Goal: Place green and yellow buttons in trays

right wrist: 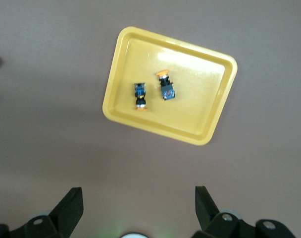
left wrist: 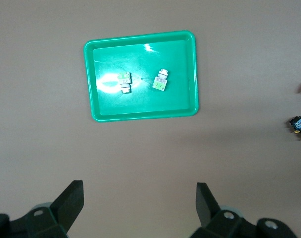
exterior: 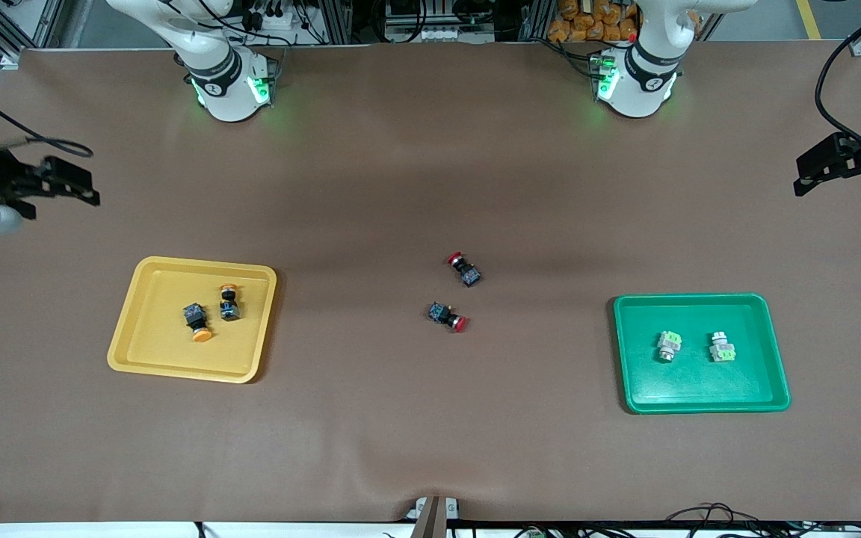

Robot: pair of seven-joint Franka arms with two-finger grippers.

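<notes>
Yellow tray (exterior: pixel 148 360): we find both orange-capped buttons (exterior: pixel 196 320) (exterior: pixel 229 302) lying inside it.
Green tray (exterior: pixel 773 350): we find both green-and-grey buttons (exterior: pixel 668 345) (exterior: pixel 722 347) inside it.
Left over: we judge nothing; only two red-capped switches (exterior: pixel 464 269) (exterior: pixel 448 314) lie mid-table, between the trays.
Left gripper (exterior: pixel 823 167): raised over the table edge at its arm's end, fingers spread, empty.
Right gripper (exterior: pixel 57 182): raised over its own end, fingers spread, empty.
Arms: we read the left as waiting, the right as moving.

Two red-capped switches (exterior: pixel 464 269) (exterior: pixel 448 316) mid-table, apart
</notes>
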